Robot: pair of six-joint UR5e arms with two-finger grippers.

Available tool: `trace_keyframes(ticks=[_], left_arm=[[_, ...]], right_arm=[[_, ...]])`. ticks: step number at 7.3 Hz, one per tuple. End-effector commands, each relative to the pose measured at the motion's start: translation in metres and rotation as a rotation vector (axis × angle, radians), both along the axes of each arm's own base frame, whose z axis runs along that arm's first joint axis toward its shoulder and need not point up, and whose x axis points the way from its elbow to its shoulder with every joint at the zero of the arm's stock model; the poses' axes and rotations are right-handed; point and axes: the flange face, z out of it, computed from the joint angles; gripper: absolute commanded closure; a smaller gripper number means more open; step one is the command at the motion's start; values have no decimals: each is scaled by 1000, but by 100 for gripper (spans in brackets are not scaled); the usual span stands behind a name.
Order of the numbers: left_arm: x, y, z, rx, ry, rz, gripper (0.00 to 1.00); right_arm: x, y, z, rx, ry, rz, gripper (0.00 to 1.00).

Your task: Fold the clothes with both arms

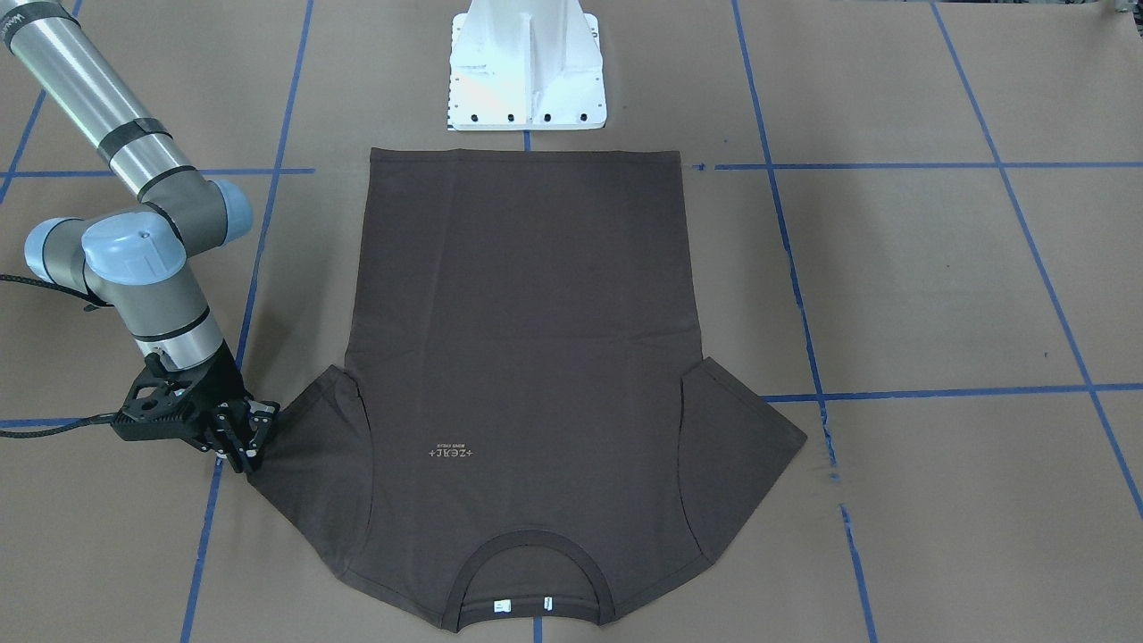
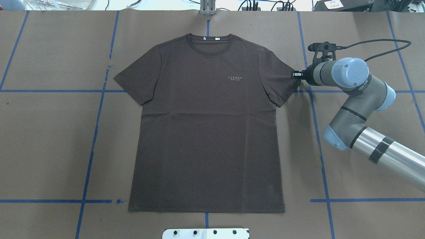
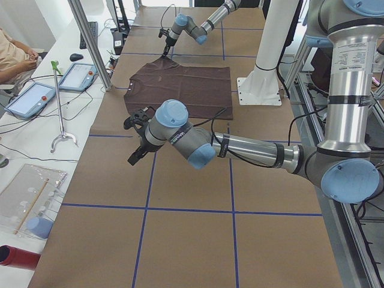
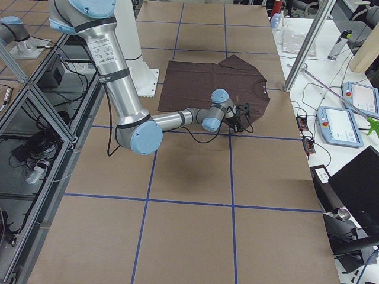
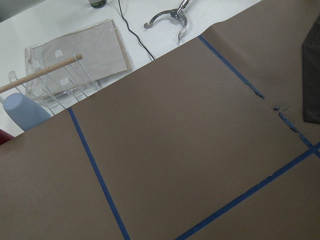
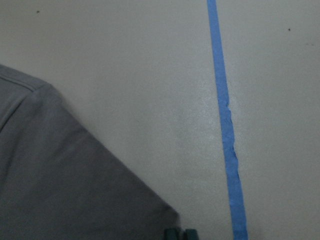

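the dark brown t-shirt (image 2: 206,132) lies flat, chest up, in the middle of the overhead view. the right gripper (image 1: 243,449) sits at the sleeve tip (image 1: 295,446), lower left of the front-facing view; whether it pinches cloth cannot be told. the left gripper (image 3: 135,153) hangs well apart from the shirt, and its opening cannot be told either. a shallow bite could slip off, and a one-sided pull could drag the shirt askew.

Right tool (image 1: 243,455) at T-shirt (image 1: 527,339) sleeve edge, apparently touching; jaws unclear.
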Motion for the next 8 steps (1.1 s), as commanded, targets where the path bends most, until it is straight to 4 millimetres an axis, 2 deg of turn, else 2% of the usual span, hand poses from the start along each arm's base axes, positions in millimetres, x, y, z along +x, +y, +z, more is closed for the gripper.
trace_keyframes(ticks=[1, 2, 3, 4, 6, 8], left_arm=[[0, 0, 1, 0, -1, 1, 0], [0, 0, 1, -1, -1, 1, 0], [0, 0, 1, 0, -1, 1, 0], [0, 0, 1, 0, -1, 1, 0], [0, 0, 1, -1, -1, 1, 0], [0, 0, 2, -3, -1, 1, 0]], right_arm=[[2, -3, -26, -21, 19, 0, 100], [1, -2, -50, -25, 20, 2, 100], [-11, -10, -95, -44, 29, 12, 100], [-37, -12, -136, -43, 50, 9, 100], [-80, 4, -174, -39, 11, 35, 100], [-103, 10, -183, -25, 17, 63, 100]])
